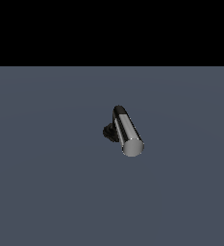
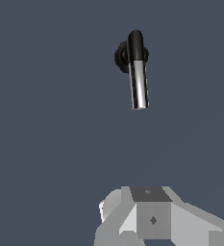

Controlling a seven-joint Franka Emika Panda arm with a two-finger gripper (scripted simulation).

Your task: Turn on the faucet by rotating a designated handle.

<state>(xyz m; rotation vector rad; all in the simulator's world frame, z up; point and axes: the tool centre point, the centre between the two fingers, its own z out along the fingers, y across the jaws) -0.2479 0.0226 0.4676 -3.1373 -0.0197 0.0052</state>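
The faucet stands alone on the flat grey-blue floor, near the middle of the exterior view. Its black ribbed base carries a black elbow post. Joined to that elbow, the handle is a shiny chrome bar whose flat round end faces the exterior camera. In the wrist view the handle lies well apart from my gripper. Only the gripper's white and grey body shows at that picture's edge, with no fingertips to be made out. Nothing touches the faucet. The exterior view does not show the gripper.
A plain grey-blue floor runs all around the faucet. Beyond its far edge the exterior view is black.
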